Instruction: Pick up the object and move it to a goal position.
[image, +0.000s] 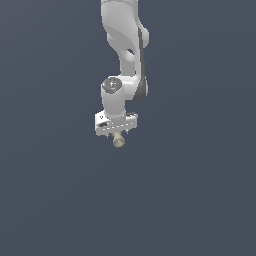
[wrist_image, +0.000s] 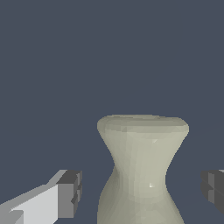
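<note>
Closest to the wrist cam: the object (wrist_image: 142, 168), pale khaki-beige, matte, hourglass profile, with a wide flat-topped flare (wrist_image: 142, 124) at the far end, pinched waist, widening again toward the lens until the frame edge cuts it off.

Left to right in the wrist view: one finger (wrist_image: 65, 194) with a dark grey pad on a white-grey body, then a gap of plain background, then the object, then another gap, then the second dark pad (wrist_image: 213, 187), mostly cut by the frame edge. Neither pad touches the object in this view. Jaws are spread wider than the object, which sits between them, roughly centred, maybe slightly closer to the second pad.

Exterior view: the arm (image: 127, 50) comes down from the top edge, white-grey, with its wrist pointing down. The gripper (image: 116, 134) is at the bottom of it, near frame centre. The object (image: 118, 140) pokes out just below the hand body, a small beige lump with its rounded end lowest, tilted slightly toward the exterior view's right. The fingers are too small to resolve here, so contact can't be confirmed from this angle.

Background is uniform dark slate blue-grey in both views. No visible surface edge or shadow under the object, so I can't tell whether it's resting on something or off the ground.
</note>
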